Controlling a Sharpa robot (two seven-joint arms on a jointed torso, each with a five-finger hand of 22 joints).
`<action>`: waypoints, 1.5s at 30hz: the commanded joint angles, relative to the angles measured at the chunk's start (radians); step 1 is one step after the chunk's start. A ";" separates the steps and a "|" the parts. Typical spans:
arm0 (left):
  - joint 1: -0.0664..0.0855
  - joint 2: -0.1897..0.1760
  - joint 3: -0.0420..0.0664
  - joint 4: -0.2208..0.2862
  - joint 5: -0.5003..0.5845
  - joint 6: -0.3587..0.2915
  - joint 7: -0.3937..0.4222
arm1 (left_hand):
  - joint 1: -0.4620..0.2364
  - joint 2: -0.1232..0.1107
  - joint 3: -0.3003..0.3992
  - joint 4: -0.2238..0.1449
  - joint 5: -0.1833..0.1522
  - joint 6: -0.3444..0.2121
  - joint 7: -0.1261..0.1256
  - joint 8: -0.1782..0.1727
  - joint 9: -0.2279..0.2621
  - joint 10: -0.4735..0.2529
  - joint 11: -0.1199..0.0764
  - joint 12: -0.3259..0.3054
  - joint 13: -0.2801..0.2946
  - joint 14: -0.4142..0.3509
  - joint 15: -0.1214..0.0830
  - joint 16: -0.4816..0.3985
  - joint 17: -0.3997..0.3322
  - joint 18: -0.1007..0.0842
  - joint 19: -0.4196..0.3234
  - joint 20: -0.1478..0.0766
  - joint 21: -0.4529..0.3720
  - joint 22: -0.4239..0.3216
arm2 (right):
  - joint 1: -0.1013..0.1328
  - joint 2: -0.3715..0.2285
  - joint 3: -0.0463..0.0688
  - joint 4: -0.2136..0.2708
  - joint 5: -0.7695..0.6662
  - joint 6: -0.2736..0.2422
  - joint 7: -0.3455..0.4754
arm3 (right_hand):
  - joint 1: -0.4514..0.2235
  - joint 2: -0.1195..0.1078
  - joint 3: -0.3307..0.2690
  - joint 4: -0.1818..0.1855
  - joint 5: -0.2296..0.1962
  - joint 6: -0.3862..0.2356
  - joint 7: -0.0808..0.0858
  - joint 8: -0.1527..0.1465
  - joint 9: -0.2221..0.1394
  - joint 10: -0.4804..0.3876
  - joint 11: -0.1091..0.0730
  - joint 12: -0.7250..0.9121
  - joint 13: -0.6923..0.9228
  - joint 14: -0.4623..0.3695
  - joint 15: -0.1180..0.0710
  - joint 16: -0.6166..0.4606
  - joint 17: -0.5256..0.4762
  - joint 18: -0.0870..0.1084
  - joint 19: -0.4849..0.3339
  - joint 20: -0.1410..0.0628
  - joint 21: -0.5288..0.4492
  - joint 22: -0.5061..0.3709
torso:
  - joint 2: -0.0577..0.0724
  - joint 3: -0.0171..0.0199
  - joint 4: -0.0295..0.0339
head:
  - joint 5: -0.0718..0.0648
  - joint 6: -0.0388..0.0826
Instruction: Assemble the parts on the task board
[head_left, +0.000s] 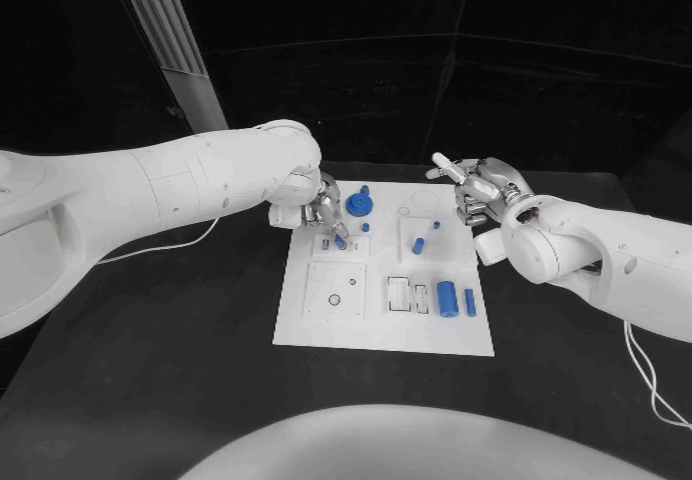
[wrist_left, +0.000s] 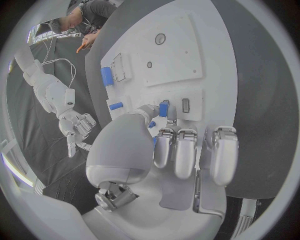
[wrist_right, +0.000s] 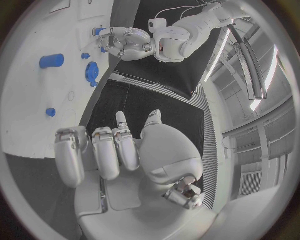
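- You have the task board (head_left: 378, 320) lying in the middle of the black table (head_left: 173, 400), its long sides running away from the robot.
- Your left hand (head_left: 315, 212) sits over the board's far left part and pinches a small blue part (wrist_left: 164, 108) between thumb and fingertips, just above the board.
- A blue gear (head_left: 359, 207) stands near the far edge; a blue peg (head_left: 418, 245) lies mid-board; two blue cylinders (head_left: 449, 297) lie toward the right edge.
- Your right hand (head_left: 483, 190) hovers past the board's far right corner, fingers curled in on nothing.
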 joint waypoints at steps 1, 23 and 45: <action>0.000 0.001 0.000 -0.003 0.003 0.013 0.003 | 0.006 0.008 0.016 -0.012 -0.005 0.011 -0.005 0.001 0.054 0.102 -0.003 0.002 0.263 0.106 -0.006 0.003 0.263 -0.006 0.105 0.003 0.004 0.263 | 0.002 0.000 0.001 0.003 -0.002 0.008 0.004 | 0.012 -0.001 0.004 0.002 0.006 -0.004 0.043 0.003 -0.001 0.104 -0.004 0.003 0.263 0.107 -0.006 0.002 0.263 -0.007 0.104 -0.007 0.003 0.263 | 0.000 0.0005 0.0000 | 0.001 -0.001; -0.007 0.007 0.000 -0.012 0.003 0.022 -0.002 | 0.002 0.009 0.023 -0.011 -0.022 0.010 -0.004 -0.002 0.059 0.102 -0.002 0.002 0.263 0.106 -0.004 0.003 0.263 -0.006 0.105 0.005 0.004 0.263 | 0.002 0.001 0.000 0.003 -0.002 0.011 0.001 | 0.012 -0.001 0.003 0.003 0.006 -0.005 0.044 0.003 -0.002 0.104 -0.004 0.003 0.263 0.107 -0.005 0.002 0.263 -0.007 0.104 -0.007 0.003 0.263 | 0.000 0.0000 0.0003 | -0.001 -0.002; -0.010 0.012 0.000 -0.016 0.003 0.016 0.008 | 0.002 0.010 0.026 -0.012 -0.026 0.009 -0.004 -0.003 0.061 0.102 -0.002 0.002 0.263 0.106 -0.004 0.003 0.263 -0.006 0.105 0.006 0.004 0.263 | 0.002 0.002 0.000 0.004 -0.002 0.012 -0.001 | 0.012 -0.001 0.003 0.003 0.006 -0.005 0.044 0.003 -0.002 0.104 -0.004 0.003 0.263 0.107 -0.005 0.002 0.263 -0.007 0.104 -0.007 0.003 0.263 | 0.000 0.0000 0.0004 | -0.004 -0.002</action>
